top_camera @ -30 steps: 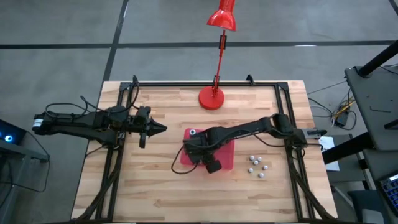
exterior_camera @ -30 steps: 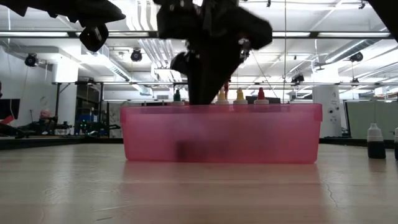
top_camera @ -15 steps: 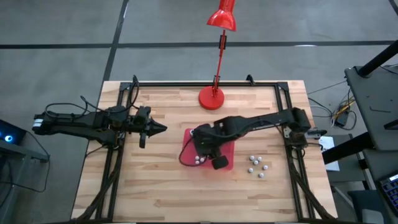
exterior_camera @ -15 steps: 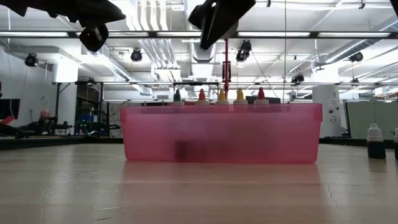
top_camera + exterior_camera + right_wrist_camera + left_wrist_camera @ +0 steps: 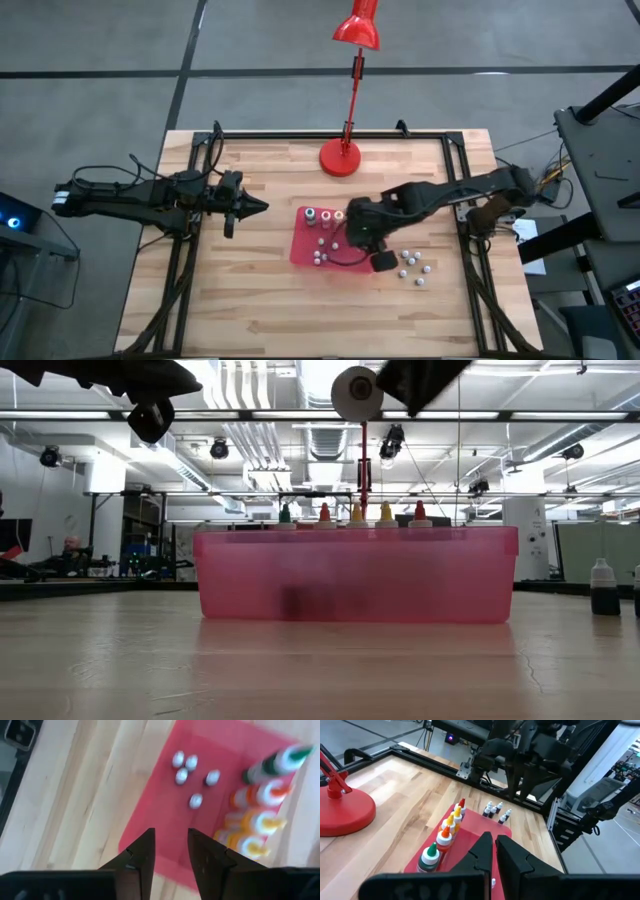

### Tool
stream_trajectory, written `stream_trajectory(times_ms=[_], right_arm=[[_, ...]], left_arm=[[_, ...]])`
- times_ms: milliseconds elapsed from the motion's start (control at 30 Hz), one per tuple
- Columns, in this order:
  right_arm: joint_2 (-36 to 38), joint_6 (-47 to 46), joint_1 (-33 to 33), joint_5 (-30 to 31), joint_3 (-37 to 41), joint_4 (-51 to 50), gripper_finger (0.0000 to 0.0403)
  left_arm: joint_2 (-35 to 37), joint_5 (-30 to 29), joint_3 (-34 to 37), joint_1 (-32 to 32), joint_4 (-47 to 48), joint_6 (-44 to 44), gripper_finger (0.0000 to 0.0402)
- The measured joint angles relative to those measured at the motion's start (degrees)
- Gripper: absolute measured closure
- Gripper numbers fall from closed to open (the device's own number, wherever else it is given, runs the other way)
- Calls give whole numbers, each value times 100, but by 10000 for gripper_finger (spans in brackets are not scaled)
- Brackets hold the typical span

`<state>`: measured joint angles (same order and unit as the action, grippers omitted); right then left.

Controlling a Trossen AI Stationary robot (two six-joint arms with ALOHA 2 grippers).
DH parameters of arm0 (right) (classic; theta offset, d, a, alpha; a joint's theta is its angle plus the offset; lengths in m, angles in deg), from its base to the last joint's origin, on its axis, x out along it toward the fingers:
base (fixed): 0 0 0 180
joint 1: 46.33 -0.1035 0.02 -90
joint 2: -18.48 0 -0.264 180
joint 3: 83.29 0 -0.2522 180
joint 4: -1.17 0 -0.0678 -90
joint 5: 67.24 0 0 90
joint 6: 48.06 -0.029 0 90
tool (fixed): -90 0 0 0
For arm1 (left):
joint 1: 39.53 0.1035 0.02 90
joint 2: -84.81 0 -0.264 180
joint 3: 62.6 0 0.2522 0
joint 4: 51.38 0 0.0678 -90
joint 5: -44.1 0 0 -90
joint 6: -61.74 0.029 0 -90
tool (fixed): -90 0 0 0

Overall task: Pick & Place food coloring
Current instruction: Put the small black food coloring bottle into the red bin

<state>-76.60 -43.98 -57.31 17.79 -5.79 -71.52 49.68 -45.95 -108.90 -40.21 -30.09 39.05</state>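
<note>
We saw a pale wooden table point(image 5: 250, 310) edged by a black frame point(image 5: 300, 135). On it stood the round base of a red lamp point(image 5: 340, 158) near the far edge, a red tray point(image 5: 300, 250) near the middle, and a cluster of small bottles point(image 5: 413, 266) just beside the tray toward the right arm's side.

A red desk lamp point(image 5: 343, 156) stands at the middle of the table's point(image 5: 250, 310) far edge. A flat red tray point(image 5: 302, 248) lies mid-table. Small white-capped bottles point(image 5: 413, 265) sit nearer the right edge.
</note>
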Motion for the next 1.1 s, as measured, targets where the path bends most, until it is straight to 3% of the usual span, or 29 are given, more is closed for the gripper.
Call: stream_trajectory(times_ms=[600, 833, 1100], right_arm=[[2070, -1623, -182, 23, 2856, 732, 324], [2578, -1767, -177, 22, 3557, 739, 331], [2635, -1752, -177, 17, 3861, 729, 319]], left_arm=[[2, 0, 0, 0, 0, 38, 402], [2, 0, 0, 0, 2, 91, 402], [2, 0, 0, 1, 5, 603, 402]])
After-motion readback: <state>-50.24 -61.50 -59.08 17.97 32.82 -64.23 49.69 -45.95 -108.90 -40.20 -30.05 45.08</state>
